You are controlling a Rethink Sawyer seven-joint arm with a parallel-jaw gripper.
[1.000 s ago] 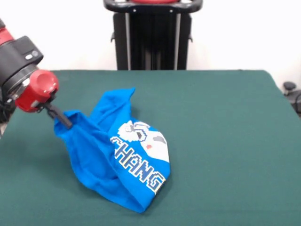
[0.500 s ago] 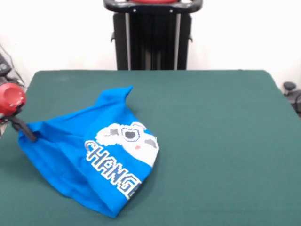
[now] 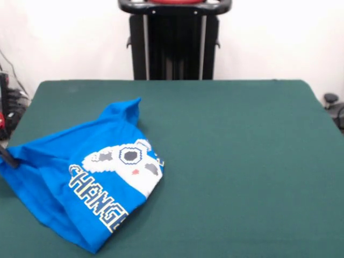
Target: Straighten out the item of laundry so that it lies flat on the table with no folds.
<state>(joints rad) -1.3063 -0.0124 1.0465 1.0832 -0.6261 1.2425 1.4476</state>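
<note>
From the front, the blue T-shirt (image 3: 86, 185) lies on the left part of the green table (image 3: 242, 161), reaching out to the table's left edge and down close to its near edge. It is not flat: the cloth is bunched and folded over itself, with one corner standing up in a soft peak toward the far side and creases running across the left half. The white pixel-pattern picture faces up near the shirt's right side, and below it the outlined block lettering runs slantwise toward the near edge. At the far left edge of the picture the tip of the gripper (image 3: 7, 156) shows as a thin dark finger, right at the shirt's left corner, where the cloth is drawn out to a point. It seems to have hold of that corner, but so little of it shows that I cannot tell how its jaws stand. The right half of the table is bare felt.
</note>
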